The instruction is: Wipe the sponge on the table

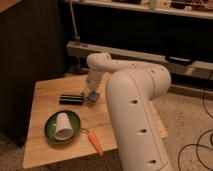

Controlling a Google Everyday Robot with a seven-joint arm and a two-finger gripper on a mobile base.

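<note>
- Camera view: the white arm point(136, 105) fills the right foreground, its thick lower segment rising from the bottom edge to a broad elbow.
- From that elbow a slimmer link reaches left and slightly upward, over the far half of the surface point(44, 96), to a rounded joint.
- At the joint the arm bends sharply, and the last link drops almost straight down, leaning slightly to the left.
- The pincer point(92, 93) hangs at the end of this link, pointing down at the wood, near the middle of the far half of the surface.
- Its fingers are drawn together, clamped on the sponge point(93, 97).
- The sponge shows as a small blue block just under the pincer tip, low against the planks; whether it touches the wood I cannot tell.
- The pincer covers its upper part, so its long axis and heading cannot be made out.
- A black bar point(71, 99) lies just left of the sponge, its length running left to right.
- Nearer the front, a green plate point(50, 132) carries a white cup point(63, 126) lying on its side.
- A carrot point(95, 142) lies beside the plate on its right.
- A grey metal shelf point(140, 54) runs behind the surface.
</note>
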